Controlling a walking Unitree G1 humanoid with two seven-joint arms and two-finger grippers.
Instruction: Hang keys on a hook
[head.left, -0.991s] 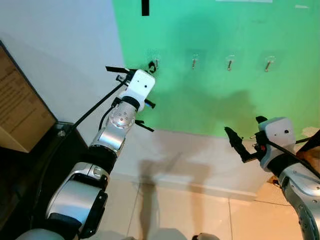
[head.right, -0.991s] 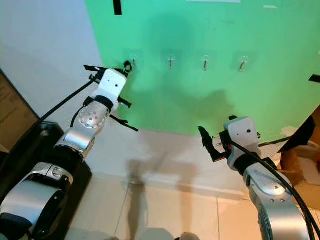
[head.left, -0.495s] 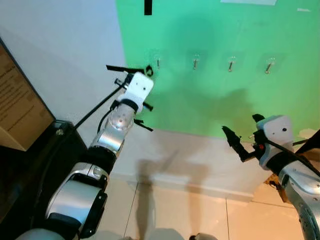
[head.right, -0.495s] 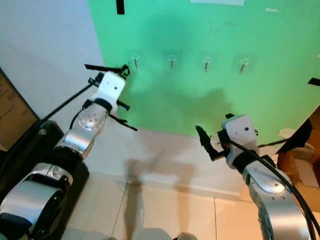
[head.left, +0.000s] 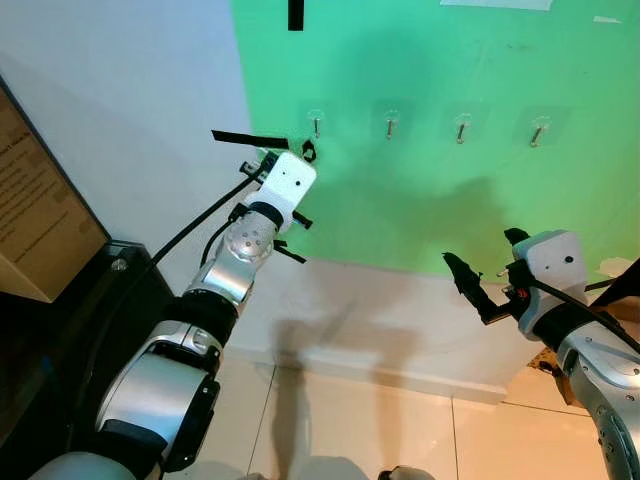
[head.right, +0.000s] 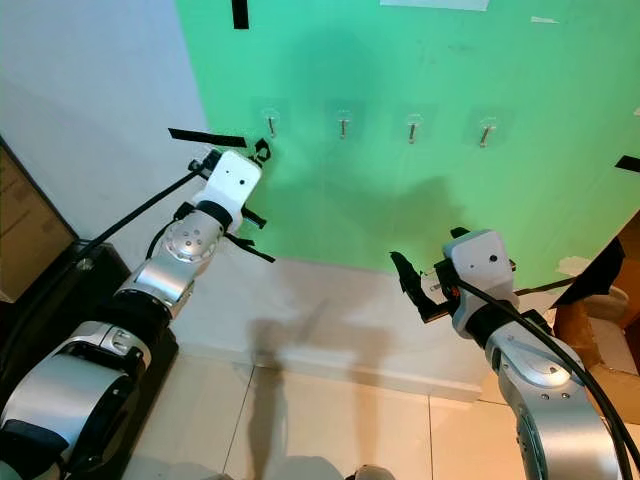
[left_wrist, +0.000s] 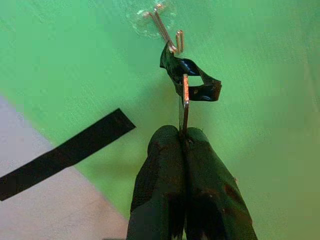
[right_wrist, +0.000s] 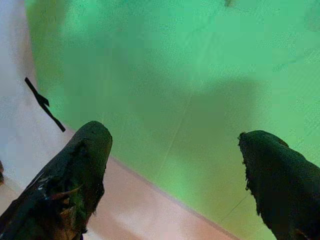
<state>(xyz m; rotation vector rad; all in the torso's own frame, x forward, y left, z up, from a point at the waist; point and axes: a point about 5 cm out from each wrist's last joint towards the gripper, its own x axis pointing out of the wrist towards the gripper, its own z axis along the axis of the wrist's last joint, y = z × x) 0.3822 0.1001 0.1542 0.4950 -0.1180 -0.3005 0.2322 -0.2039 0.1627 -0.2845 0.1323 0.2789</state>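
**A:** Just ahead of the left gripper (head.left: 303, 152), in the left eye view, what do you count on the green wall (head.left: 420, 200)?

**B:** Four hooks. The leftmost hook (head.left: 316, 125) sits just above the fingertips; the other three run off toward the right arm's side. One strip of black tape (head.left: 248, 138) lies close beside the wrist.

**A:** And the right eye view?

**B:** Same scene. The right gripper (head.right: 409, 285) hangs low, well apart from the hooks, carrying nothing.

**A:** Left wrist view?

**B:** The two fingers (left_wrist: 160, 180) are pressed together, pinching one thin metal key (left_wrist: 184, 102) edge-on. A black loop (left_wrist: 189, 80) at its far end sits at the bent tip of the hook, touching or almost touching; I cannot tell whether it is over the tip.

**A:** The risk?

**B:** I'd judge that letting go early drops the key to the floor if the loop isn't properly seated. Pushing hard could also pull the stick-on hook from the wall.

**A:** Right wrist view?

**B:** Two fingers (right_wrist: 75, 175) spread wide, with bare wall between them.
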